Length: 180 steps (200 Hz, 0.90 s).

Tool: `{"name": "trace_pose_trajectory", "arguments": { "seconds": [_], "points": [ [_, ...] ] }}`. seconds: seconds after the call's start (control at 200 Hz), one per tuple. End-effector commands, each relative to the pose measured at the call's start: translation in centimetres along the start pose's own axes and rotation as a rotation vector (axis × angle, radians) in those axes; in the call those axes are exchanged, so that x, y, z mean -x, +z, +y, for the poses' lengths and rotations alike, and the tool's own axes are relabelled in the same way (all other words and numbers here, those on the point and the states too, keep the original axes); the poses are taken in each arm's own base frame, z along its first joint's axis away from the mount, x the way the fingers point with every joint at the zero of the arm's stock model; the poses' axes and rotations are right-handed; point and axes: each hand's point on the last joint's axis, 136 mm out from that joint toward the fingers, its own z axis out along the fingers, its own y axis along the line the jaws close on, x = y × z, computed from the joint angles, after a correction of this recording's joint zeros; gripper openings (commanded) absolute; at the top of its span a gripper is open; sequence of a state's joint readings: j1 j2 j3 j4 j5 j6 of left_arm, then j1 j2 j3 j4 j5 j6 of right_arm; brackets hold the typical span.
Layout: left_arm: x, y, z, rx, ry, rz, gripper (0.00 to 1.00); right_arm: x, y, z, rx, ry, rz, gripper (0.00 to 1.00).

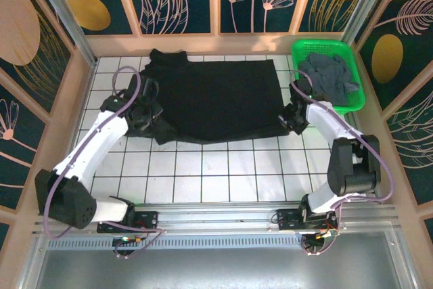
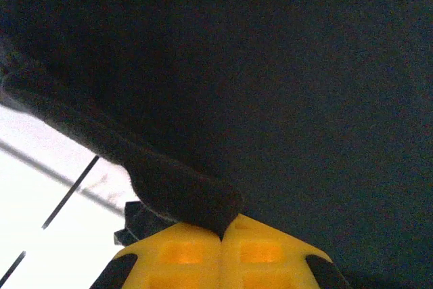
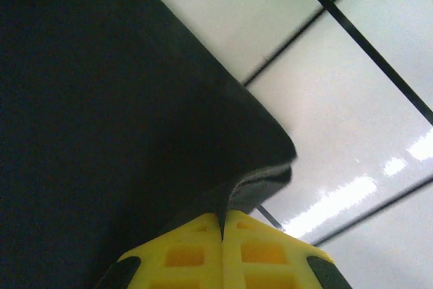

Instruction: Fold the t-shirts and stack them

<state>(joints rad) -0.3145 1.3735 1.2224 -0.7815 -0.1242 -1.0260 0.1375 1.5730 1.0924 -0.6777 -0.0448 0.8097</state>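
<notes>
One black t-shirt (image 1: 216,99), one grey t-shirt (image 1: 329,76)

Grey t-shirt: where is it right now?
In the top view, the grey t-shirt lies crumpled inside the green basket at the far right, just beyond the right gripper and right of the spread black t-shirt.

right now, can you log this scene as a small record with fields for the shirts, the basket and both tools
black t-shirt: spread out on the white tiled table, bunched at its left side
blue-grey t-shirt: crumpled inside the green basket
basket place: far right corner of the table
left tool: shut on the black t-shirt's near left edge
right tool: shut on its near right corner
folding: not yet done, no stack
</notes>
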Motion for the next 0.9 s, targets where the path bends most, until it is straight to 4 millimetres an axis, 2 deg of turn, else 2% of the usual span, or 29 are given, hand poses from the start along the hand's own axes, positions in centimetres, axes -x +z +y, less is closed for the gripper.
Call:
{"name": "trace_pose_trajectory", "arguments": {
  "seconds": [0.0,0.14,0.285,0.45,0.586,0.716,0.726,0.746,0.896],
  "points": [
    [4.2,-0.3,-2.4,-0.045,0.041,-0.102,0.0,2.0,0.2,2.0,0.033,-0.013,-0.006,0.0],
    [7.7,0.3,-3.7,-0.052,0.064,-0.16,0.0,3.7,0.9,4.5,0.056,-0.026,0.0,0.0],
    [9.8,1.8,-4.1,-0.023,0.076,-0.19,0.0,5.5,1.8,6.0,0.052,-0.026,-0.007,0.0],
    [10.8,3.5,-3.5,0.018,0.085,-0.208,0.0,7.0,3.2,6.9,0.042,-0.021,-0.006,0.0],
    [11.4,5.0,-2.8,0.049,0.087,-0.213,0.0,7.4,4.3,7.4,0.036,-0.019,0.004,0.0],
    [12.5,5.5,-2.4,0.075,0.091,-0.239,0.0,8.0,4.9,7.1,0.002,-0.005,-0.012,0.0],
    [12.3,6.3,-2.2,0.09,0.093,-0.227,0.0,8.1,4.9,7.0,-0.001,-0.002,-0.014,0.0],
    [12.3,6.7,-2.0,0.1,0.094,-0.225,0.0,8.1,4.9,7.0,-0.003,0.0,-0.017,0.0],
    [12.7,8.1,-1.0,0.138,0.087,-0.221,0.0,8.5,5.8,7.3,0.0,0.009,-0.008,0.0]
  ]
}}
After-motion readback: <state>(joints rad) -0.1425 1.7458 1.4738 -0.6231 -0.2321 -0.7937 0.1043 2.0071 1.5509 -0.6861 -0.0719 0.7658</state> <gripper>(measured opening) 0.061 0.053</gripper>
